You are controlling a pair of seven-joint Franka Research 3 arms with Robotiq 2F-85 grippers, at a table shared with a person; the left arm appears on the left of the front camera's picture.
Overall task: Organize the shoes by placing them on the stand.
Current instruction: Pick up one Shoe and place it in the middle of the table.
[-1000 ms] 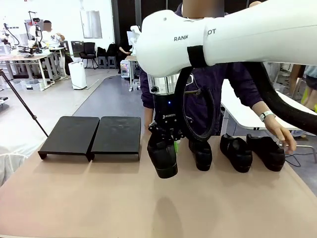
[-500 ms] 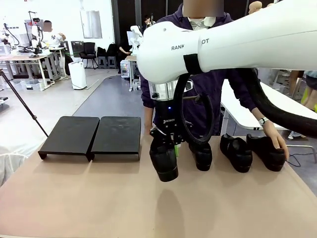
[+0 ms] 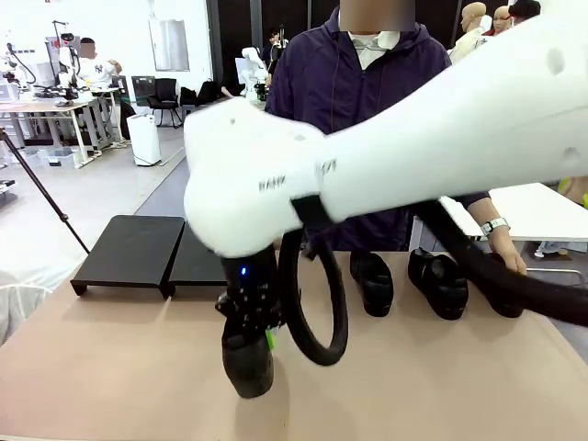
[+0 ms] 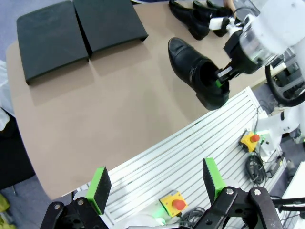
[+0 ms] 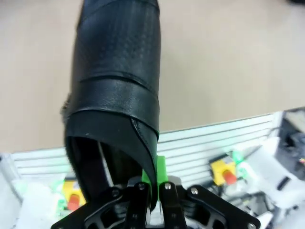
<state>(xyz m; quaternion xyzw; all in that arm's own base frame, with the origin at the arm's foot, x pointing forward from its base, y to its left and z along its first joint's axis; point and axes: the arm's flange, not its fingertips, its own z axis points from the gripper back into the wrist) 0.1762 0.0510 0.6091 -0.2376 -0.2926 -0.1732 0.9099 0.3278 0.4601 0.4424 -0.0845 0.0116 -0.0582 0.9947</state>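
We hold one shoe (image 5: 114, 62) in the right claw (image 5: 155, 183). The claw is pinched almost fully together on the thin leather wall at the rim of the shoe's opening, one finger inside and one outside. In the front view the shoe (image 3: 248, 363) hangs below the right claw (image 3: 262, 340), apparently clear of the table (image 3: 110, 367) and near the front of the stand (image 3: 133, 248). Both platforms of the stand are bare. Three more shoes (image 3: 372, 283) stand on the table on the far side, near the person's hand (image 3: 510, 253).

The left claw (image 4: 156, 181) is spread wide and holds nothing. It hangs high over the near edge of the table.

Handling notes, by our judgement:
- The leather is glossy and is likely to be slippery under the pads.
- The rim wall is thin and will flex. The thick sole carries most of the weight, so the shoe may swing or pivot in a one-edge grip.
- We recommend taking hold at the rim near the heel, where the wall is stiffest.
- Set the sole down flat on the platform before releasing.
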